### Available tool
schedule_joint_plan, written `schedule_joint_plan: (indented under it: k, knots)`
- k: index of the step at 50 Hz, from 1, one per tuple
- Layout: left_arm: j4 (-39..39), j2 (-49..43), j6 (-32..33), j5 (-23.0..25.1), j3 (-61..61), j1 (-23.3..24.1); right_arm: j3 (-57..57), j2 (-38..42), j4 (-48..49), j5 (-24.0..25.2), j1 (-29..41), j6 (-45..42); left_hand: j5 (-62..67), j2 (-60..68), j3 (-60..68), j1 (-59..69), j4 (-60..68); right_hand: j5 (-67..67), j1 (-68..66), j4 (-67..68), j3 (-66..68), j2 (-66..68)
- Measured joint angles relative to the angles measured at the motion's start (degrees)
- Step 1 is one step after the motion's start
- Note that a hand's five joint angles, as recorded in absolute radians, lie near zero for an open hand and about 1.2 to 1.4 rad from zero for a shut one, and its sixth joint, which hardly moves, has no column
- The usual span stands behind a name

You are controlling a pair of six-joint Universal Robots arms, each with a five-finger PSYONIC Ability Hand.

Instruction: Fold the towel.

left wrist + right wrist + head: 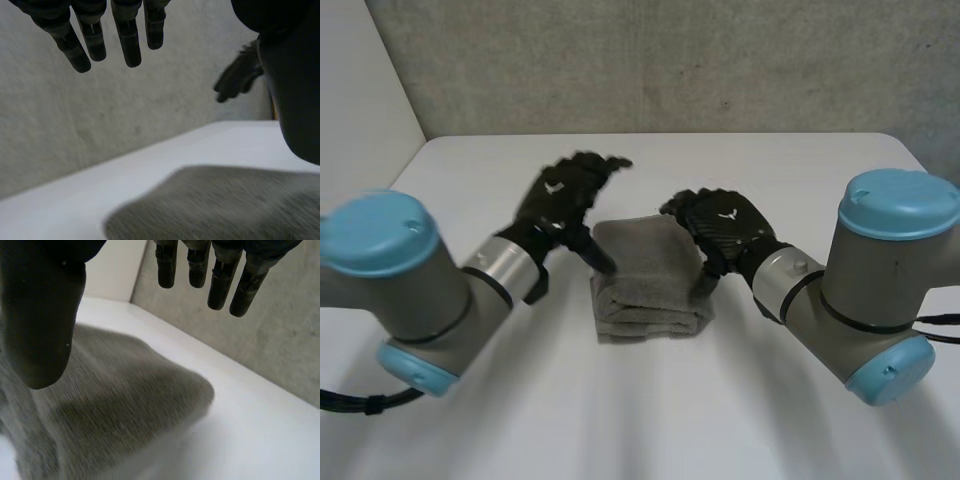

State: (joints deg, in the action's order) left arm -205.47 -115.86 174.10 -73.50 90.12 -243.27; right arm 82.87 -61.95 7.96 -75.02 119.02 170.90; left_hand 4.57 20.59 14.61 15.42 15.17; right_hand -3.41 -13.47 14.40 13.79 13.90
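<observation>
Folded grey towel point(645, 285) flat at mid-worktop point(650, 400), both side edges partly hidden behind the thumbs. Contact between thumbs and cloth: hard to tell. Left hand point(560, 195) just beside the towel's left edge, fingers point(127, 45) straight, spread, holding nothing. Right hand point(725, 225) at the right edge, fingers point(220, 282) likewise straight and empty. Near part of the towel cut off in both wrist views. Speckled grey wall point(650, 60) behind the worktop.

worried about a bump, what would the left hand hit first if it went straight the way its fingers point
Likely the grey wall: the left hand points above the towel and table, and the way looks free until then, though depth is unclear.
</observation>
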Motion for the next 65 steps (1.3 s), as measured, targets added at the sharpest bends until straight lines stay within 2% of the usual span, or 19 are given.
schedule_joint_plan:
  k: [6,13,19,26,34,39,43,48,52,65]
  knots:
    - [3.7,-6.8,0.5,-2.1,-2.4,3.0,-2.3,6.8,-0.2,0.1,-1.7,0.1,0.0,0.0,0.0,0.0,0.0,0.0,0.0,0.0,0.0,0.0]
    - [7.0,-11.5,0.7,-2.8,-3.6,3.4,-5.3,12.8,-1.3,0.1,-1.8,0.1,0.0,0.0,0.0,0.0,0.0,0.0,0.2,0.0,0.0,0.0]
    - [8.3,-11.7,0.7,-2.8,-3.5,3.2,-6.7,12.8,-3.8,0.2,-1.7,0.2,0.0,0.0,0.0,0.0,0.0,0.0,0.8,0.0,0.0,0.0]
    - [8.9,-5.8,0.5,-2.7,-3.1,3.0,-6.4,5.7,-5.7,0.3,-1.8,0.5,0.0,0.0,0.0,0.0,0.0,0.0,0.8,0.0,0.0,0.0]
    - [11.9,6.4,0.1,-2.9,-5.5,2.3,-6.3,-6.2,-5.7,-0.7,-2.1,3.9,0.0,0.0,0.0,0.0,0.0,0.0,0.8,0.0,0.0,0.0]
    - [16.3,14.8,-0.1,-4.1,-7.7,1.1,-6.2,-13.8,-5.8,-3.9,-3.5,8.4,-0.2,0.0,-0.2,-0.2,0.0,0.0,0.8,0.0,0.0,0.0]
    - [20.9,20.0,-0.1,-6.9,-9.3,-1.2,-6.0,-19.1,-6.9,-8.8,-4.8,10.8,-0.2,0.0,-0.3,-0.3,0.0,0.0,0.8,0.0,0.0,0.0]
    - [26.0,22.7,0.0,-11.1,-11.0,-3.3,-6.9,-21.4,-10.3,-14.6,-5.4,11.1,-0.2,0.0,-0.4,-0.3,0.0,0.0,0.8,0.0,0.0,0.0]
    - [28.9,23.1,0.3,-14.0,-12.2,-3.9,-8.1,-21.5,-13.3,-17.4,-5.4,10.5,-0.2,0.0,-0.5,-0.4,0.0,0.0,0.8,0.0,0.0,0.0]
    - [32.2,21.9,0.7,-17.4,-13.8,-3.6,-8.9,-20.7,-14.7,-18.5,-5.4,10.0,-0.2,0.0,-0.5,-0.4,0.0,0.0,0.8,0.0,0.0,0.0]
